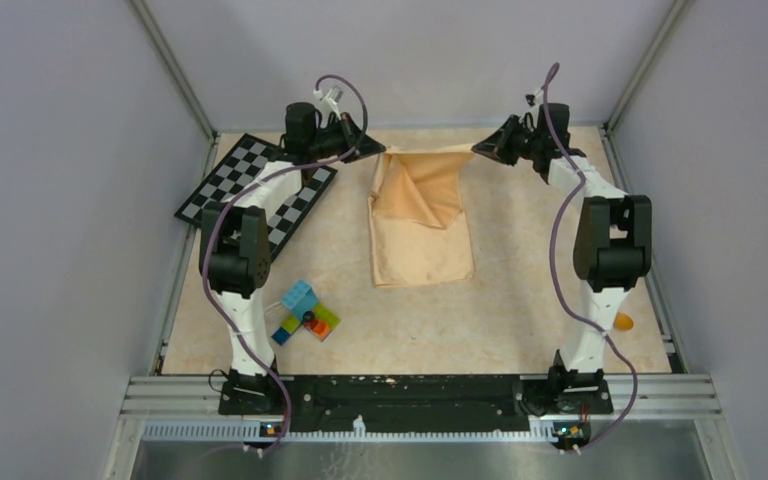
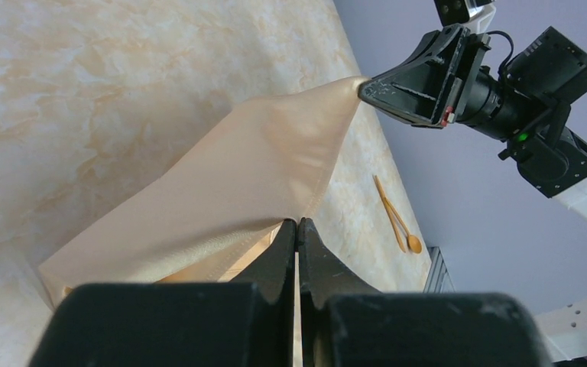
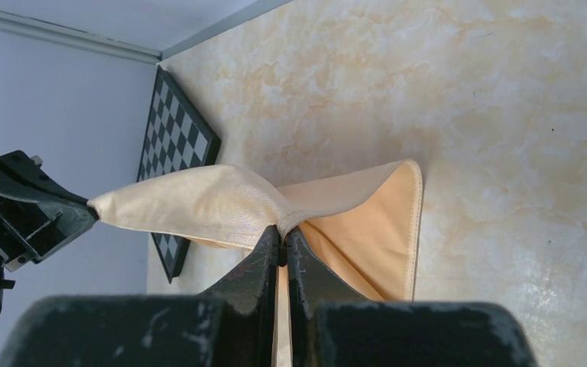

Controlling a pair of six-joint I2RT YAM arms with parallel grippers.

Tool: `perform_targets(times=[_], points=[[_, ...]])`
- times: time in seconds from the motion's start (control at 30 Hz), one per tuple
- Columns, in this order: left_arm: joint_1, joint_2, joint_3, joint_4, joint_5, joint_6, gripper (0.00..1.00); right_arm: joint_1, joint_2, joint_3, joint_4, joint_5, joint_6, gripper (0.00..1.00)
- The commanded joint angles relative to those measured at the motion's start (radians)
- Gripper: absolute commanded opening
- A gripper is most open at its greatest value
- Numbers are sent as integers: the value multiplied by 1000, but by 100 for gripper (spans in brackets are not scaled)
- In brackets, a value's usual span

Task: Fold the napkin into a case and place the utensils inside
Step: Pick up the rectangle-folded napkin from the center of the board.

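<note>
The peach-orange napkin [image 1: 422, 225] lies lengthwise in the middle of the table, its far edge lifted and stretched between both grippers. My left gripper [image 1: 380, 152] is shut on the far left corner, as the left wrist view [image 2: 297, 223] shows. My right gripper [image 1: 476, 150] is shut on the far right corner, as the right wrist view [image 3: 281, 229] shows. The raised part sags in a fold over the flat part. The utensils [image 2: 396, 216], slim orange-yellow pieces with a spoon, lie by the right edge. In the top view only an orange tip [image 1: 624, 321] shows behind the right arm.
A black-and-white checkered board [image 1: 260, 195] lies at the far left under my left arm, also in the right wrist view [image 3: 170, 145]. A cluster of coloured toy bricks [image 1: 305, 312] sits at the near left. Grey walls enclose the table on three sides.
</note>
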Motion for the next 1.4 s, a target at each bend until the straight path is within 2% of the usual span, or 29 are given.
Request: perform_targets(times=[0.0, 0.17, 0.3, 0.43, 0.57, 0.63, 0.77, 1.1, 1.37], points=[[-14, -50, 19, 8, -10, 37, 0, -7, -83, 37, 24, -15, -3, 0], [-16, -120, -79, 46, -10, 27, 0, 46, -201, -161, 106, -39, 46, 0], [-13, -144, -135, 20, -17, 52, 0, 103, -312, -376, 273, -29, 160, 0], [-3, -151, -187, 66, -17, 26, 0, 213, -362, -566, 470, 72, 300, 0], [12, -119, -173, 71, -7, 2, 0, 338, -318, -682, 671, 208, 464, 0], [19, -100, -164, 80, 3, -14, 0, 388, -266, -690, 754, 253, 514, 0], [27, -72, -141, 110, 45, -56, 0, 444, -171, -636, 740, 298, 507, 0], [28, -56, -153, 139, 58, -76, 0, 499, 22, -527, 859, 291, 592, 0], [28, -66, -174, 126, 53, -71, 0, 581, 132, -412, 811, 432, 627, 0]])
